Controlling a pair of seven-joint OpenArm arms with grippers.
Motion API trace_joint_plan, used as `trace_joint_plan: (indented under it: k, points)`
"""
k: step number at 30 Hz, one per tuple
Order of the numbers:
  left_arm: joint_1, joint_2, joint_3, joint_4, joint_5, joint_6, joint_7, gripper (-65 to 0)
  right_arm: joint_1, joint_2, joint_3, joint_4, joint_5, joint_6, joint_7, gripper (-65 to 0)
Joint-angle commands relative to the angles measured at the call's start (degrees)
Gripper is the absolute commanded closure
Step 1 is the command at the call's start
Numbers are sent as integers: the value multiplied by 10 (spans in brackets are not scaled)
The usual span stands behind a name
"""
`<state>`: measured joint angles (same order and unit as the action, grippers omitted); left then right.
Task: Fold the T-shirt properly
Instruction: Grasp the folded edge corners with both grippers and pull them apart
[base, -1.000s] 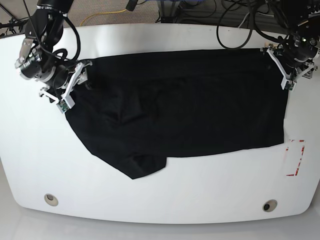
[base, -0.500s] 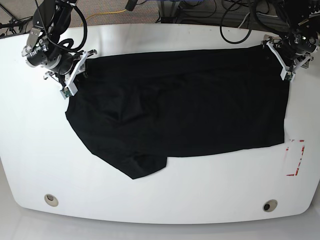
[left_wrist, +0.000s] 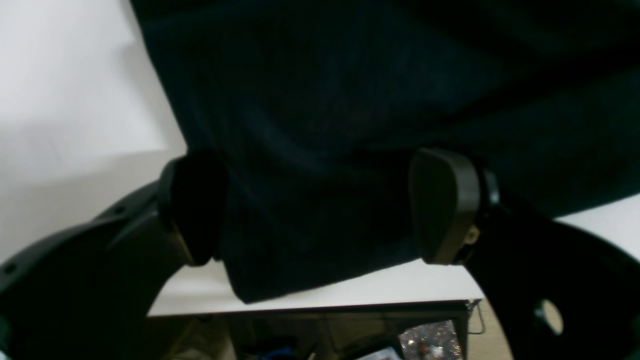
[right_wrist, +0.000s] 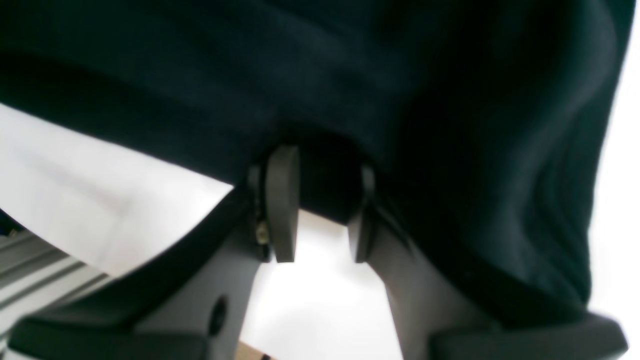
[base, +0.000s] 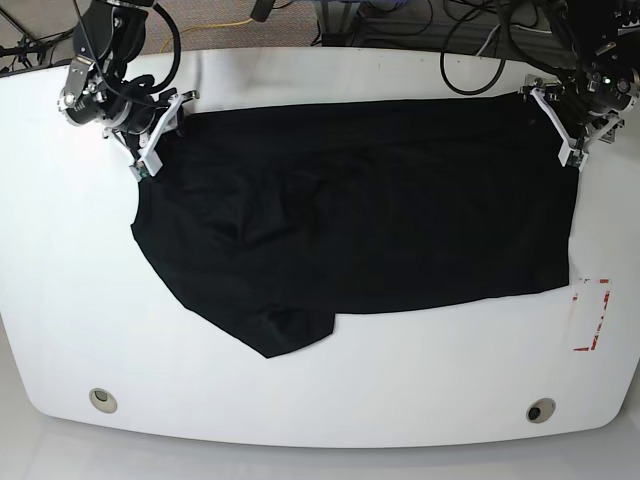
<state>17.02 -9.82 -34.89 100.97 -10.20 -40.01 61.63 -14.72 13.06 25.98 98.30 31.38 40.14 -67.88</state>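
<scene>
The black T-shirt (base: 380, 210) lies spread across the white table, with a sleeve bunched toward the front left. My right gripper (base: 155, 130) is at its far left corner. In the right wrist view the right gripper (right_wrist: 322, 210) has its pads (right_wrist: 282, 200) close together, and the T-shirt (right_wrist: 350, 75) lies below them. My left gripper (base: 570, 125) is at the far right corner. In the left wrist view the left gripper (left_wrist: 317, 207) stands wide open, straddling the corner of the T-shirt (left_wrist: 350, 100), which lies flat on the table.
The table (base: 400, 385) has two round holes near its front edge, one at the left (base: 101, 399) and one at the right (base: 540, 411). A red-marked patch (base: 588, 315) sits at the right edge. Cables hang behind the far edge, and that edge (left_wrist: 310, 307) runs just behind the left gripper.
My right gripper has moved toward the far edge and partly closed above the shirt's far left corner. The left gripper has shifted slightly and stayed open.
</scene>
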Motion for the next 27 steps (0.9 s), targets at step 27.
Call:
trace_joint_plan:
  k: [27]
  points:
    - [-26, -48, -3, -23, -1, 0, -7, -524, -39, 109, 92, -9, -5, -1, 31, -152]
